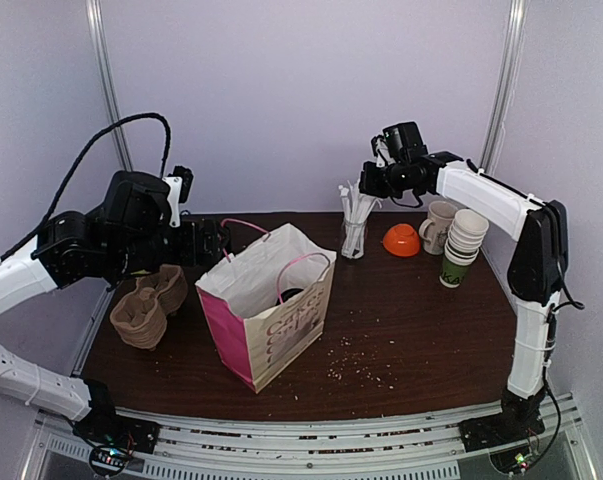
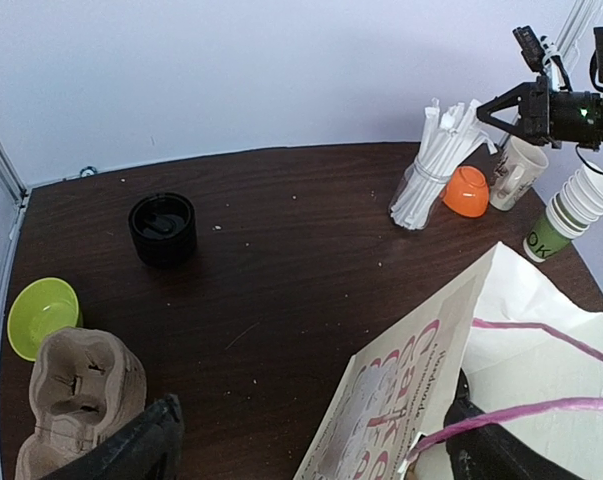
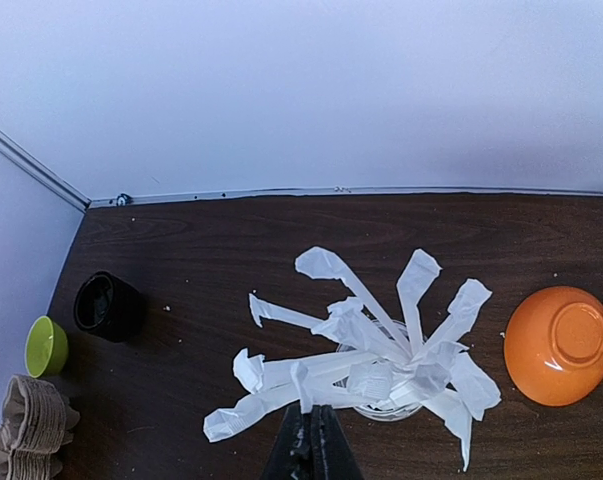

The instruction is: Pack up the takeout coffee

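Note:
The pink-and-white paper bag [image 1: 271, 310] stands open mid-table. A dark round thing [image 1: 291, 296] shows inside it, like the coffee's black lid; the brown cup body is hidden. My left gripper [image 1: 216, 243] is open wide at the bag's left rim, with one finger [image 2: 141, 450] outside the bag [image 2: 411, 390] and the other [image 2: 491, 455] inside, under the pink handle. My right gripper [image 1: 366, 185] hovers over the glass of wrapped straws [image 1: 354, 225]. In the right wrist view my right gripper [image 3: 316, 415] is shut, pinching the tip of a wrapped straw [image 3: 301, 385].
Cardboard cup carriers [image 1: 146, 305] lie left of the bag. A black round container [image 2: 162, 228] and a green bowl [image 2: 41, 312] sit far left. An orange bowl [image 1: 402, 239], a beige mug [image 1: 438, 225] and stacked white-and-green cups [image 1: 461, 250] stand at the right. Crumbs dot the front.

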